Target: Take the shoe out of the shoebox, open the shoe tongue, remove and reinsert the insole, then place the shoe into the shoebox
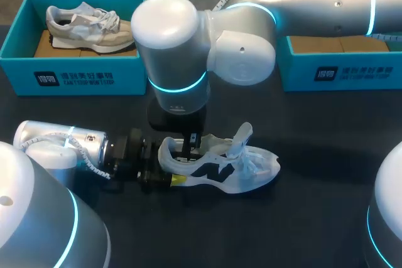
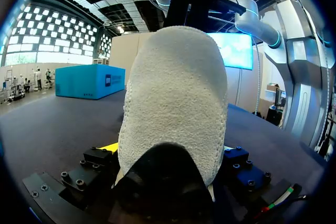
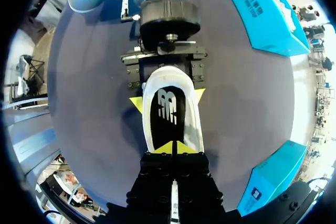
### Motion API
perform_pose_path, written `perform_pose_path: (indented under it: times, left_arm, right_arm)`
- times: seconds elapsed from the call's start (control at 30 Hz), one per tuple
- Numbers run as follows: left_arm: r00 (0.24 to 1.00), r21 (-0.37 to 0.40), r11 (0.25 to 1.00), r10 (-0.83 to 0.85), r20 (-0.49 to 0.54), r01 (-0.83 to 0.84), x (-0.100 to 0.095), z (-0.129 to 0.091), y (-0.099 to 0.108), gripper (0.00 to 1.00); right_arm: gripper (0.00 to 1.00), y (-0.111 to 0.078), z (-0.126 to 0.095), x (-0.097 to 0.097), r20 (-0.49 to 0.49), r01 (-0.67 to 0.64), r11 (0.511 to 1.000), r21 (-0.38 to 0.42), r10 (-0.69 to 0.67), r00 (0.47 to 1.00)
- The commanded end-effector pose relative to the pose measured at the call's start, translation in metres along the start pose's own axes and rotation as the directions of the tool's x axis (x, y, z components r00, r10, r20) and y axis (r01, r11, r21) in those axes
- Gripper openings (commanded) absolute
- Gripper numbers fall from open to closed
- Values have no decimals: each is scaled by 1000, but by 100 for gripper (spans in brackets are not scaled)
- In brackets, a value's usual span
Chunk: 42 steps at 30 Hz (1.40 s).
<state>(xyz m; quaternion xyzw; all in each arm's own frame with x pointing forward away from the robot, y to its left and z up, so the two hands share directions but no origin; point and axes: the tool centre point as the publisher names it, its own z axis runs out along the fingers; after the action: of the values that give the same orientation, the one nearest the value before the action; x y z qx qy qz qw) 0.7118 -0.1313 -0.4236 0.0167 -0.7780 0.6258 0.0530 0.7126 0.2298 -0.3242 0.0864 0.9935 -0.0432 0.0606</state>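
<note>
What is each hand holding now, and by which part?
Left hand: the white shoe, by its heel. Right hand, over the insole: cannot be told.

The white mesh sneaker lies mid-front on the dark tabletop, toe to the right. The left gripper is at its heel, jaws touching either side. The right gripper is over the heel opening. Behind left, a teal cardboard shoebox holds a grey suede sneaker. Behind right stands a second teal cardboard shoebox.
</note>
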Motion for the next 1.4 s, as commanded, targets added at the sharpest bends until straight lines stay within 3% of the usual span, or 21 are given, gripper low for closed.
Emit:
perform_pose_path:
  times: [0.03, 0.33, 0.67, 0.93, 1.4]
  left_arm:
    - [1000, -1, 1000, -1, -1, 1, -3, 0, 2, 0]
    - [1000, -1, 1000, -1, -1, 1, -3, 0, 2, 0]
    - [1000, -1, 1000, -1, -1, 1, -3, 0, 2, 0]
    - [1000, -1, 1000, -1, -1, 1, -3, 0, 2, 0]
    - [1000, -1, 1000, -1, -1, 1, -3, 0, 2, 0]
  right_arm:
    - [0, 3, 13, 1, -2, 11, 1000, 0, -11, 1000]
    - [0, 1, 43, -2, 6, 36, 999, 6, -36, 999]
    - [0, -7, 60, -8, 1, 49, 998, 31, -49, 999]
    - [0, -25, 67, -7, -2, 5, 999, 53, -5, 1000]
    - [0, -43, 61, -6, 43, -33, 999, -3, 33, 999]
